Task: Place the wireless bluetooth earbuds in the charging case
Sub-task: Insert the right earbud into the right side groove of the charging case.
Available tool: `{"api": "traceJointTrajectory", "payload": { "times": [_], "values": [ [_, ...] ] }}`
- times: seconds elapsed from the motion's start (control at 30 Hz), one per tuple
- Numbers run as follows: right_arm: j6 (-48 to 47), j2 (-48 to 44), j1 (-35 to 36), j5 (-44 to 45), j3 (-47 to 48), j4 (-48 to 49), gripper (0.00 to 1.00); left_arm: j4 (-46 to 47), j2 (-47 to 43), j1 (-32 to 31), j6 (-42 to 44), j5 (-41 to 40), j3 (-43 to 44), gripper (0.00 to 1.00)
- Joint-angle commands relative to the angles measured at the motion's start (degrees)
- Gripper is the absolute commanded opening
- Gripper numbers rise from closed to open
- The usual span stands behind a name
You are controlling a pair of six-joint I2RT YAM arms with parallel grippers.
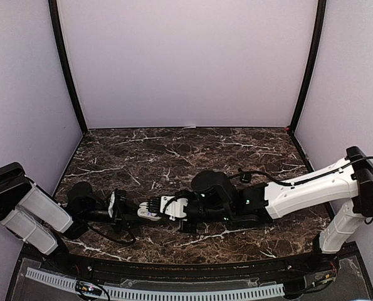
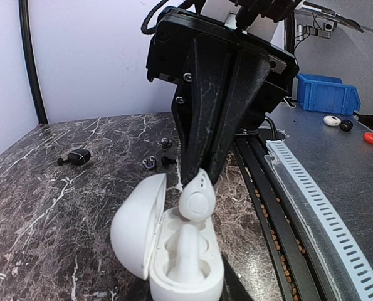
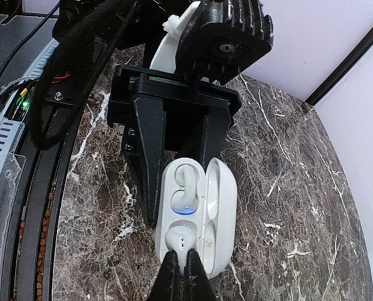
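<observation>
Right gripper pinches white earbud just above case, which left gripper clamps; lower squarely, seat fully, then release gently.

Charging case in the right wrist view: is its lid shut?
No, the charging case has its lid swung open, with one white earbud seated and the right gripper pinching a second earbud.

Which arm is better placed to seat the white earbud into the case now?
Right. The right claw pinches the earbud just above the open case, which the left claw holds.
</observation>
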Motion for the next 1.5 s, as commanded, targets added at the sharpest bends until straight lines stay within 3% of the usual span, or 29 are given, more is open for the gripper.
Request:
{"api": "traceJointTrajectory", "payload": {
  "times": [0.0,0.2,0.43,0.77,1.27,1.47],
  "values": [
    [-0.78,1.25,0.94,1.19,1.78,0.02,0.0,0.55,-0.58,0.29,0.05,1.11,1.12,0.0],
    [-1.01,2.01,1.16,1.79,2.49,-0.69,0.0,0.5,-0.5,0.29,0.04,1.17,1.12,0.0],
    [-0.7,1.61,1.66,3.97,1.99,0.0,0.11,0.43,-0.41,0.29,0.12,1.23,1.19,0.0],
    [0.03,-0.36,1.71,4.65,0.42,0.82,0.15,0.33,-0.5,0.29,0.13,1.23,1.12,0.0],
    [7.47,-9.32,-2.2,3.04,-10.76,11.78,0.16,0.07,-1.11,0.27,0.22,1.13,1.04,0.0],
    [14.2,-7.31,-6.68,-1.96,-14.11,17.26,0.16,0.86,-1.2,0.25,-0.08,2.03,0.9,0.0]
  ]
}}
